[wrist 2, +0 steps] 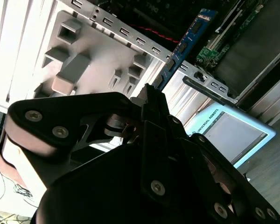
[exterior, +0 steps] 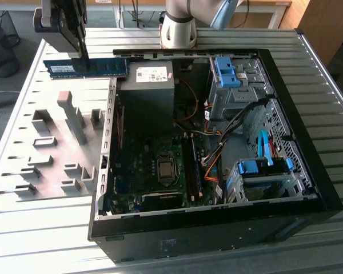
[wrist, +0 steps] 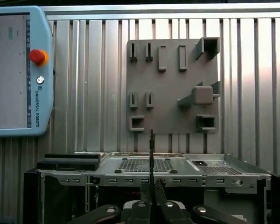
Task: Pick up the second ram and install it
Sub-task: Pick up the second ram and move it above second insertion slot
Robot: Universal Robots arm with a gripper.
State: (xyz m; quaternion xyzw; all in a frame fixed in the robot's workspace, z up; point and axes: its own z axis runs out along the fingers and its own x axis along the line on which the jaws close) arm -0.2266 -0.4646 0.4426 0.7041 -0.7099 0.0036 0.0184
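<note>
While my pincer (exterior: 81, 55) is clenched on the ram stick (exterior: 87, 68) about its middle, the stick lies level outside the computer case (exterior: 217, 228), just beside its wall and past the grey holder plate (exterior: 54, 157). I judge the pick-up done. Seating is left: the board (exterior: 143, 165) inside the case lies well apart from the stick.

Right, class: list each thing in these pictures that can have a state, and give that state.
pincer: shut on the second ram.
second ram: held on its long edge, outside the computer case, not yet installed.
computer case: lying on its side, open, insides exposed.
</note>
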